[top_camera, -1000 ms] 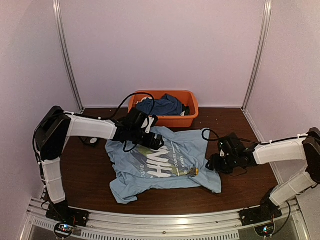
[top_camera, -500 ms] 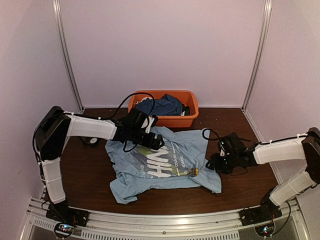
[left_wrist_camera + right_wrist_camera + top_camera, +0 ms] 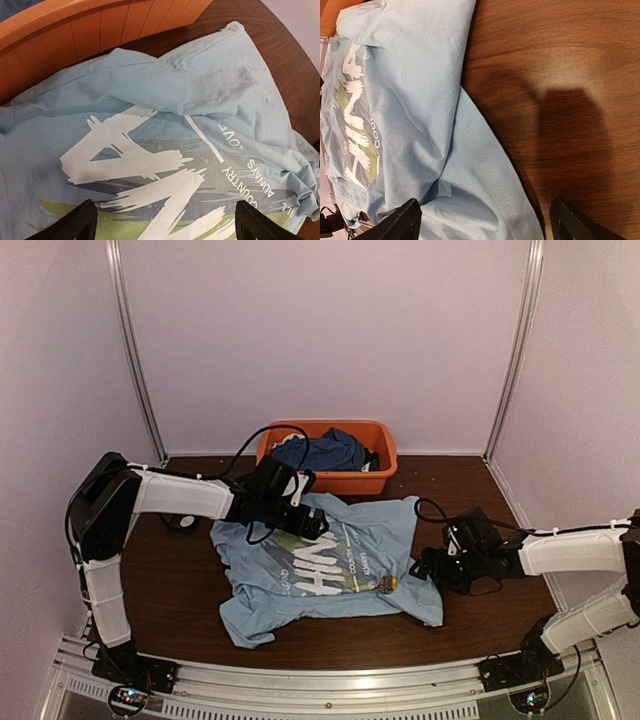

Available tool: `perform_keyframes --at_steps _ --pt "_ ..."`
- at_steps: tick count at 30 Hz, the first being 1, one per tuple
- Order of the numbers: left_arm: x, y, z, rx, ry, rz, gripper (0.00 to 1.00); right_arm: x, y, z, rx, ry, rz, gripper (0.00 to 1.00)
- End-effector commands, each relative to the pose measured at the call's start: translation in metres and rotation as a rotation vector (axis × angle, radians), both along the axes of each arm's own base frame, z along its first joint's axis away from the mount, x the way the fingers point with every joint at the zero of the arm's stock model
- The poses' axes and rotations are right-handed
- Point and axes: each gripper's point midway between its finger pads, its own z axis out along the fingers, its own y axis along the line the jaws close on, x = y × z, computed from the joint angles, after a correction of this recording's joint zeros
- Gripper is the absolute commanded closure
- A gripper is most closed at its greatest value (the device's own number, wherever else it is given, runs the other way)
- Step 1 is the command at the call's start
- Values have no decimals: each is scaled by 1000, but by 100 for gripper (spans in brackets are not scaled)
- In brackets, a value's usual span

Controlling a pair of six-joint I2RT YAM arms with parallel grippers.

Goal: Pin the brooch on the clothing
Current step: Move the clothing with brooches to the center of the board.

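From above, we see the T-shirt (image 3: 260,610) spread on the table (image 3: 180,580), with the brooch (image 3: 388,584) lying on its right side by the print's edge. The left gripper (image 3: 312,527) hangs over the shirt's upper part near the orange basket (image 3: 345,482). The right gripper (image 3: 424,568) sits just right of the brooch.

In the left wrist view, our fingers (image 3: 75,225) stand wide apart above the print, holding nothing.

In the right wrist view, the jaws are likewise spread wide and empty, over the shirt's edge and bare wood.

- The shirt (image 3: 320,565) lies spread on the tabletop (image 3: 180,590).
- A tub (image 3: 335,481) stands just behind it, with another garment (image 3: 325,452) inside.
- The brooch (image 3: 388,584) apparently rests on the shirt's right side.
- The right hand (image 3: 422,568) is just right of it.
- The left hand (image 3: 314,528) is over the shirt's far part.
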Motion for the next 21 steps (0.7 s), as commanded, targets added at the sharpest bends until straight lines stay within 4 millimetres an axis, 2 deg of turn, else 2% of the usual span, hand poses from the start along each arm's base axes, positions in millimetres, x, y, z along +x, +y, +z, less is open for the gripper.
perform_keyframes --at_steps 1,7,13,15,21 --pt "2 -4 21 -63 -33 -1 2 -12 -3 -13 40 48 -23 10" --pt "-1 -1 20 -65 -33 2 2 -14 8 -26 100 81 -16 15" --pt "0 -1 24 -68 -38 1 2 -12 23 -27 186 103 -18 29" --pt "0 -2 27 -72 -40 0 2 -11 24 -23 194 90 -25 40" --pt "0 -1 29 -72 -40 1 2 -8 21 -16 186 65 -34 98"
